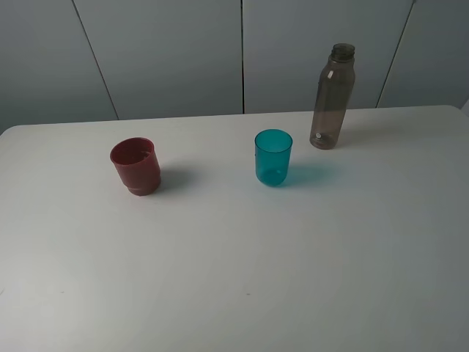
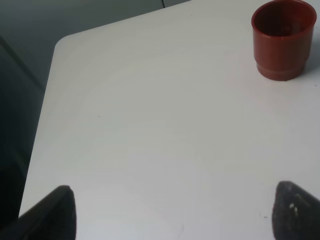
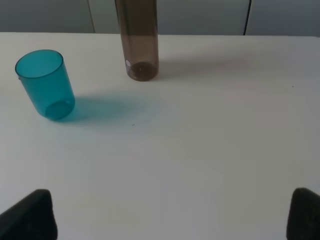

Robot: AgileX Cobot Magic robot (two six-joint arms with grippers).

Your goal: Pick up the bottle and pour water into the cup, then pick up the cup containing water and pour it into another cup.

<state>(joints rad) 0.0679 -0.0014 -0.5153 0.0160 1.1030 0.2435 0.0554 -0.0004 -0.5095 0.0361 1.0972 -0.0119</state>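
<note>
A pale grey panelled wall backs a plain white surface (image 1: pixel 234 279) that carries all three task items; no arm shows in the high view.

The right end effector (image 3: pixel 170 215) has its dark fingertips spread wide at the two lower corners of its wrist picture, holding nothing. Ahead of it, well apart, the smoky grey-brown bottle (image 3: pixel 137 40) stands upright in the upper middle of that picture, with the teal translucent cup (image 3: pixel 45 84) to its left and nearer the lens. The left end effector (image 2: pixel 175 215) is likewise spread and empty at the lower edge of its picture, with the dark red cup (image 2: pixel 283 39) far off at upper right.

In the high view the bottle (image 1: pixel 333 97) sits upper right near the far edge, the teal cup (image 1: pixel 273 157) just left and in front of it, and the red cup (image 1: pixel 136 166) well apart at left.

Risks, as I judge them: the bottle is tall, slim and uncapped, so an off-centre close or a nudge from one finger could topple it. The teal cup stands near the bottle, so a wide approach could clip it. Whether the bottle holds water cannot be told.
</note>
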